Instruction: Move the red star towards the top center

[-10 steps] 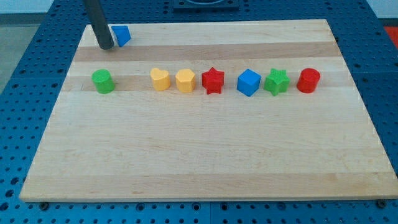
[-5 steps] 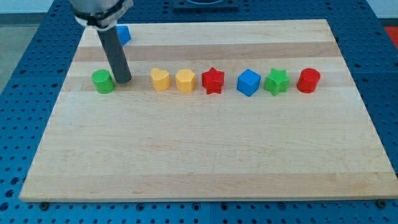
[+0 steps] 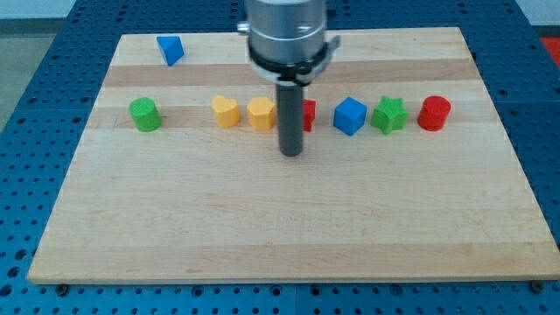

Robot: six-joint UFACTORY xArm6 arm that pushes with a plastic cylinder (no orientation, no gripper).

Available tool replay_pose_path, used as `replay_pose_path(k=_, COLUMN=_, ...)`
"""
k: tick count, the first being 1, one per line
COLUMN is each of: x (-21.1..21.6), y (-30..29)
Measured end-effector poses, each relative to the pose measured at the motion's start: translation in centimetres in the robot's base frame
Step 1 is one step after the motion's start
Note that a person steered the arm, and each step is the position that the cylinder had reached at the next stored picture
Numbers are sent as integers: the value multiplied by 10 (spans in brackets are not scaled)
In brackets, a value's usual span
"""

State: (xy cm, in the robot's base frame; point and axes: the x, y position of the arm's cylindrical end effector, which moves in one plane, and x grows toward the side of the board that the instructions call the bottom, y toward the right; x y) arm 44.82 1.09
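Wooden board (image 3: 289, 219) on blue pegboard bench. Red star (image 3: 307, 114) sits mid-row, mostly hidden behind the rod; only its right edge shows. Tip (image 3: 290, 154) rests on the board just below the star, at its lower left. No pincer on this arm, just a plain rod, so nothing to open or close. Row w/ the star, left to right: green cylinder (image 3: 144, 115), yellow heart (image 3: 226, 112), yellow hexagon-ish block (image 3: 260, 114), then blue cube (image 3: 350, 115), green star (image 3: 389, 115), red cylinder (image 3: 434, 114). Blue triangle-ish block (image 3: 171, 49) alone near top left.
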Motion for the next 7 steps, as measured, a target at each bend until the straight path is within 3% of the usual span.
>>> replay_pose_path(k=4, x=-58, y=28)
replay_pose_path(k=6, x=-16, y=26)
replay_pose_path(k=7, x=-18, y=10)
